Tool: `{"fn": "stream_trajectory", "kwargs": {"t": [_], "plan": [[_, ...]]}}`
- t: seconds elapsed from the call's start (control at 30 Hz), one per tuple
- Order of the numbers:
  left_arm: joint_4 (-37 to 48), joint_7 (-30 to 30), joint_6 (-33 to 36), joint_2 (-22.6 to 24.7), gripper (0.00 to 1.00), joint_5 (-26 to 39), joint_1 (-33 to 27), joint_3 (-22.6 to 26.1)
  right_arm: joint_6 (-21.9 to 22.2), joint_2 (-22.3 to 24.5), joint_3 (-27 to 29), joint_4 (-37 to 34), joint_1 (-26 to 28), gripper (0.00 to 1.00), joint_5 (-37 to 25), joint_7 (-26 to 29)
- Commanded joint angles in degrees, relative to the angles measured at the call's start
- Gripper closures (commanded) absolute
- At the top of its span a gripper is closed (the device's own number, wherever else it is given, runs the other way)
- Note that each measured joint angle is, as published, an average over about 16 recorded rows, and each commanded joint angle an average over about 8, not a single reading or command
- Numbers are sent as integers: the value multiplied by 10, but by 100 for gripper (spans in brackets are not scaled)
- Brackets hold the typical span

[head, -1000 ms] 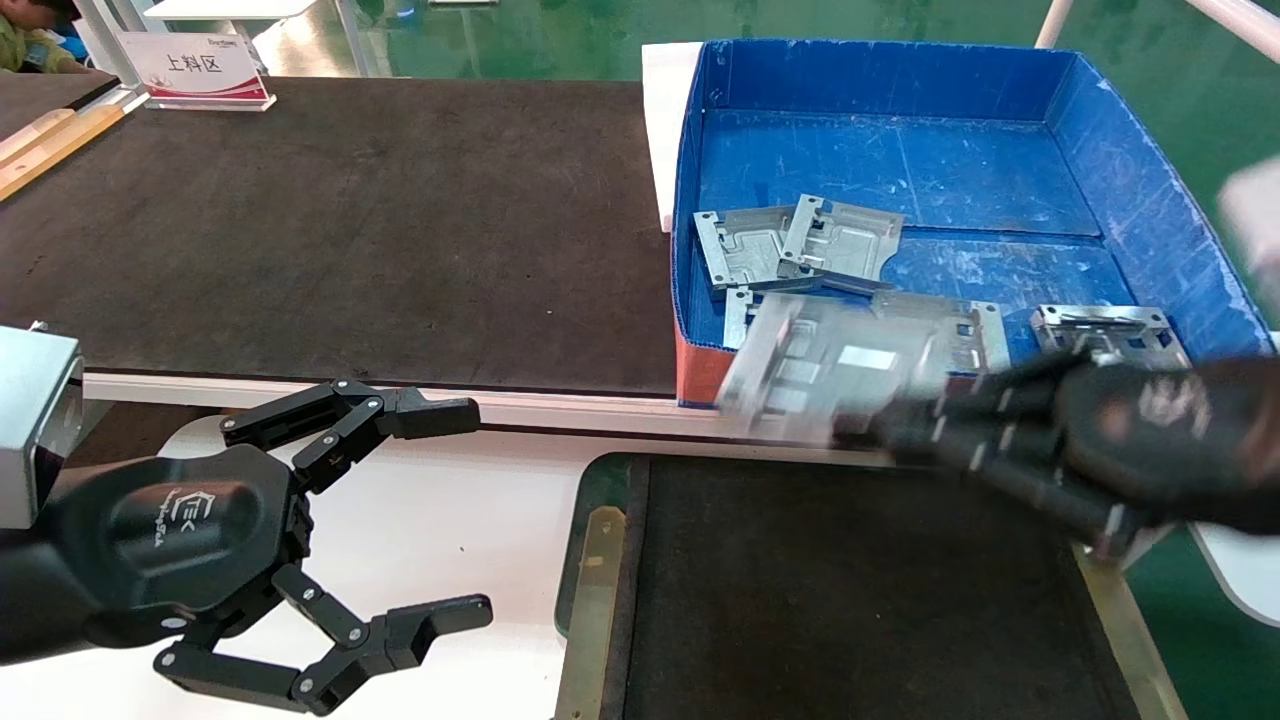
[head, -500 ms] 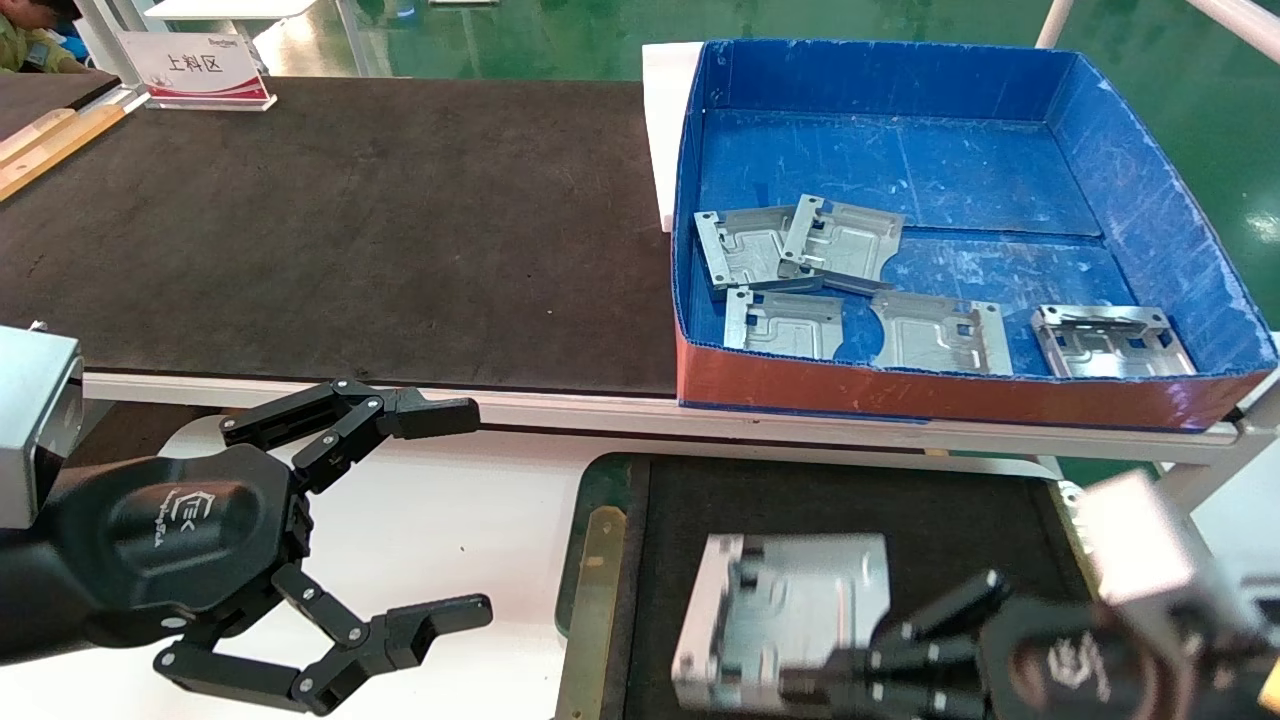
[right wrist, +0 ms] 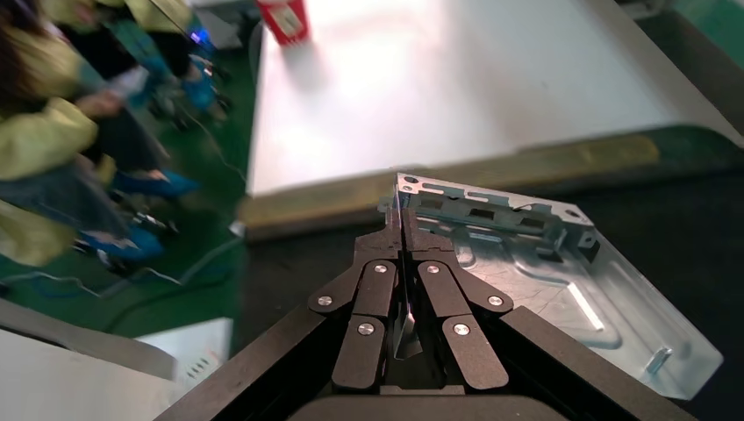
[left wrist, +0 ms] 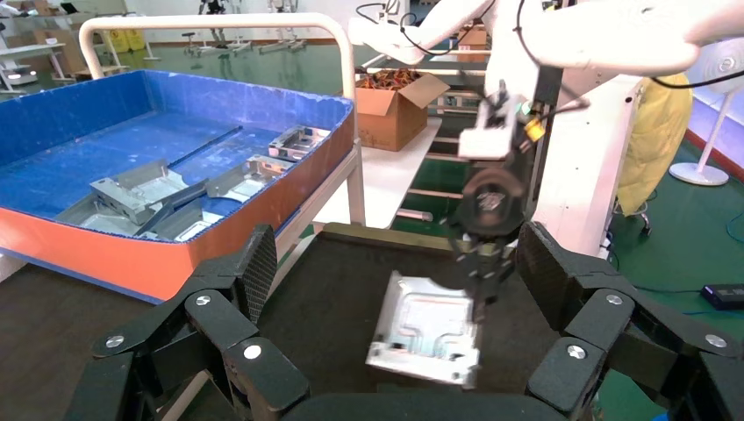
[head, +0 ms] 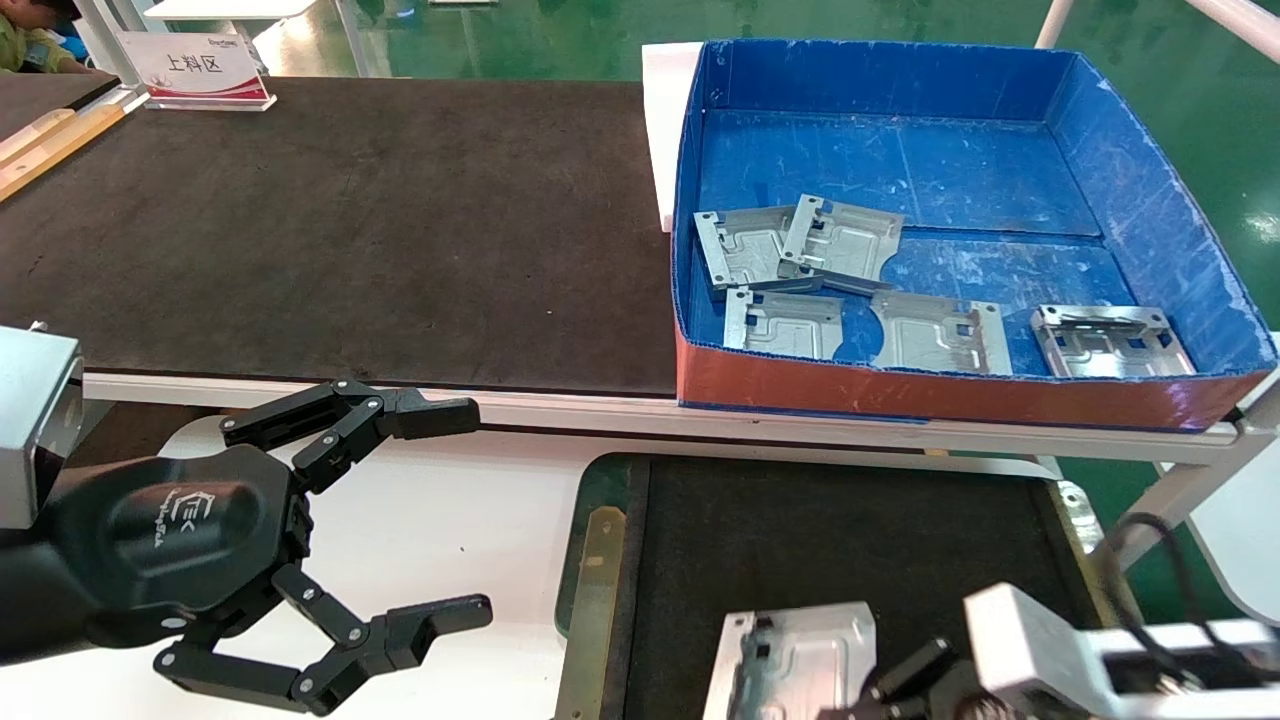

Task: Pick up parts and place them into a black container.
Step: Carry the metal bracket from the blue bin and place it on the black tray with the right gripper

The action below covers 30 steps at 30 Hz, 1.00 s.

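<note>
A silver-grey part (head: pixel 790 660) is pinched by one bent edge in my right gripper (head: pixel 888 688), which is shut on it low over the black container's felt floor, near its front. The black container (head: pixel 597 560) has a dull brass rim. In the right wrist view the right gripper (right wrist: pixel 402 219) clamps the part's (right wrist: pixel 535 263) thin wall. From the left wrist view the part (left wrist: pixel 425 329) looks slightly tilted; whether it touches the floor I cannot tell. Several more parts (head: pixel 800 245) lie in the blue box. My left gripper (head: pixel 470 510) stands open and empty, left of the container.
The deep blue box (head: pixel 950 395) with a red front stands on a raised shelf behind the container. A big black mat (head: pixel 350 220) covers the table at left. A white surface (head: pixel 450 520) lies under my left gripper.
My right gripper has carried the part from the blue box's front edge down and toward me into the black container. The left arm has not moved.
</note>
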Motion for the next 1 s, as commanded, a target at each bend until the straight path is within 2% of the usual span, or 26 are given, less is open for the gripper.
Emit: {"fn": "stream_trajectory", "kwargs": {"t": [0.03, 0.33, 0.67, 1.0], "plan": [[0, 0, 0, 0, 0, 0, 0, 0, -2, -17, -7, -27, 5, 100, -21, -20], [0, 0, 0, 0, 0, 0, 0, 0, -21, -94, -38, -139, 63, 100, -85, -99], [0, 0, 0, 0, 0, 0, 0, 0, -14, -175, -64, -274, 120, 100, -144, -213], [0, 0, 0, 0, 0, 0, 0, 0, -1, -243, -78, -406, 168, 100, -173, -300]]}}
